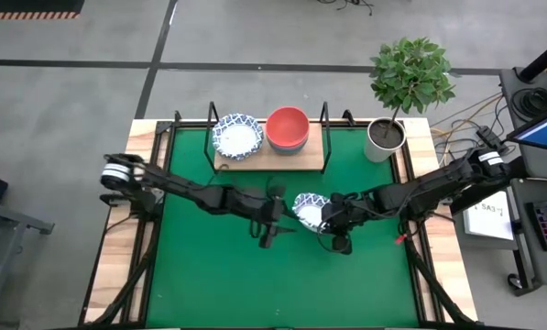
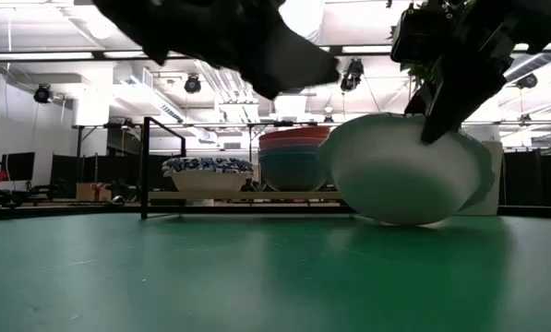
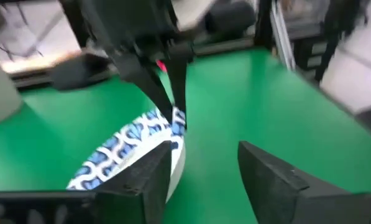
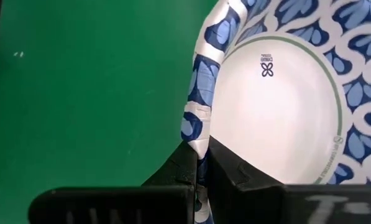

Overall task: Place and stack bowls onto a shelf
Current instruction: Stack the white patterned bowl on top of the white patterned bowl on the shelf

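Note:
The shelf (image 1: 271, 156) stands at the mat's far edge. On its board sit a blue-and-white patterned bowl (image 1: 237, 136) at the left and a stack topped by a red bowl (image 1: 287, 126) in the middle; both also show in the low view (image 2: 209, 173) (image 2: 292, 157). My right gripper (image 1: 329, 216) is shut on another patterned bowl (image 1: 307, 208) at mid-mat. My left gripper (image 1: 273, 227) is open and close beside that bowl on its left; I cannot tell whether it touches the bowl. My right gripper pinches the patterned bowl's rim (image 4: 197, 140), one finger inside the bowl and one outside. The fingers (image 2: 441, 115) come slanting down from above and the table's right. The bowl is tilted, its white underside (image 2: 400, 175) low at the green mat.
A white plant pot (image 1: 384, 137) with a leafy plant (image 1: 410, 73) stands at the far right, beside the shelf. The shelf's black wire frame (image 2: 147, 166) rises above the board. The green mat (image 1: 218, 275) spreads toward the near edge.

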